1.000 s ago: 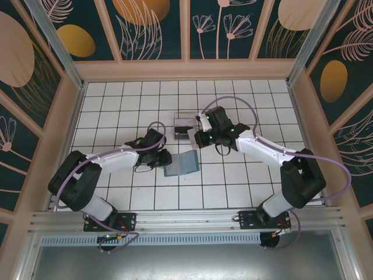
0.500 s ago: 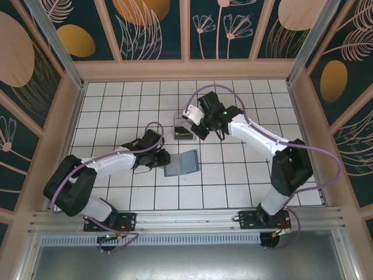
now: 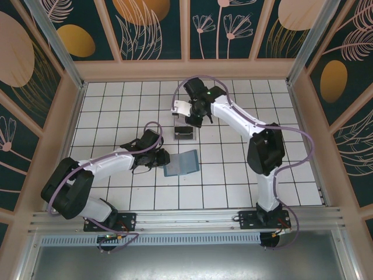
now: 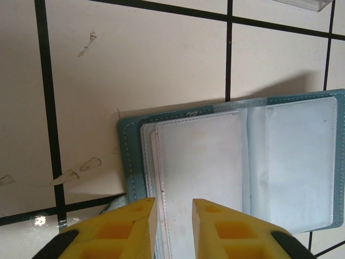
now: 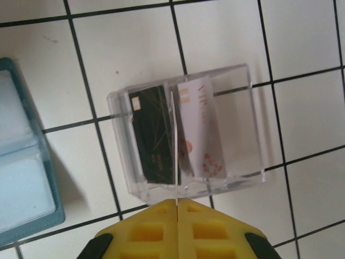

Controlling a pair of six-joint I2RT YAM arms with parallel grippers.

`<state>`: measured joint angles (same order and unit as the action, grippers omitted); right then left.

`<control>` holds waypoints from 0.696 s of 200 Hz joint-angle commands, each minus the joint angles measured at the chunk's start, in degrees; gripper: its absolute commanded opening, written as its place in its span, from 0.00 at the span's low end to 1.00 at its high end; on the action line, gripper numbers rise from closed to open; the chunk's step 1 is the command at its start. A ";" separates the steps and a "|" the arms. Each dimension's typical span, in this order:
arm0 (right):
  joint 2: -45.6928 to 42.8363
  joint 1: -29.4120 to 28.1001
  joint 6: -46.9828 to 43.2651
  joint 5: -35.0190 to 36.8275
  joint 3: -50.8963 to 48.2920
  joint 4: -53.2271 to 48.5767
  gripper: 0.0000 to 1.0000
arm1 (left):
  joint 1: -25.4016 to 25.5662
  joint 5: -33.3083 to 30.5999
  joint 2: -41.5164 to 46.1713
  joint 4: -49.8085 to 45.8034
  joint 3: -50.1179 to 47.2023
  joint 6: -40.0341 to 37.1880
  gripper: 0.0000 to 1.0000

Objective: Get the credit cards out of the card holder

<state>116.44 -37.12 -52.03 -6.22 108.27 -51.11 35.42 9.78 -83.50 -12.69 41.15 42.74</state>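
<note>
Two arms reach over a white-tiled counter (image 3: 224,181) ruled with black grout lines. Pale wooden frames box it in, holding dark teal panels (image 3: 154,29) painted with orange discs and outlined leaves. A ribbed aluminium rail (image 3: 186,223) runs along the near edge.

From above we see the slate-blue soft bifold wallet (image 3: 181,163) lying open and flat near the middle of the counter, with the left gripper (image 3: 163,158) at its left edge. Just beyond the wallet sits a small clear plastic tray (image 3: 178,129), and the right gripper (image 3: 186,110) is over the tray's far side.

The left wrist view adds what the overhead view cannot resolve. The wallet's inside is lined with clear plastic sleeves inside a stitched border. The yellow fingers (image 4: 132,229) stand a little apart over its near corner, released, and we cannot tell whether they touch it.

The right wrist view shows what the tray holds: a black card (image 5: 153,135) and a white card with gold "VIP" lettering and a red floral print (image 5: 199,135), side by side. Here the yellow fingers (image 5: 145,229) are clenched on a thin pale card (image 5: 173,145), seen edge-on as a fine line above the tray. The wallet shows at the left edge of this view.
</note>
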 commanded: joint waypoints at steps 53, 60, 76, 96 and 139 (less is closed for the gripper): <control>12.74 1.02 -4.92 -0.21 18.15 -13.66 0.00 | -0.04 -1.22 2.19 -1.68 -1.07 1.27 0.25; 13.39 1.05 -5.07 -0.20 18.78 -13.88 0.00 | -0.08 -1.24 2.25 -1.64 -1.15 1.31 0.25; 14.71 1.00 -5.38 -0.32 19.57 -14.12 0.00 | -0.04 -1.25 2.38 -1.64 -1.07 1.40 0.25; 16.11 1.05 -5.71 -0.38 19.61 -14.35 0.00 | -0.08 -1.34 2.31 -1.64 -1.16 1.39 0.25; 17.83 1.05 -5.89 -1.50 19.17 -14.37 0.00 | -0.07 -1.45 2.31 -1.47 -1.24 1.77 0.25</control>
<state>132.77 -36.40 -56.73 -6.26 126.04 -63.09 35.42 9.43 -82.21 -13.17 40.56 43.66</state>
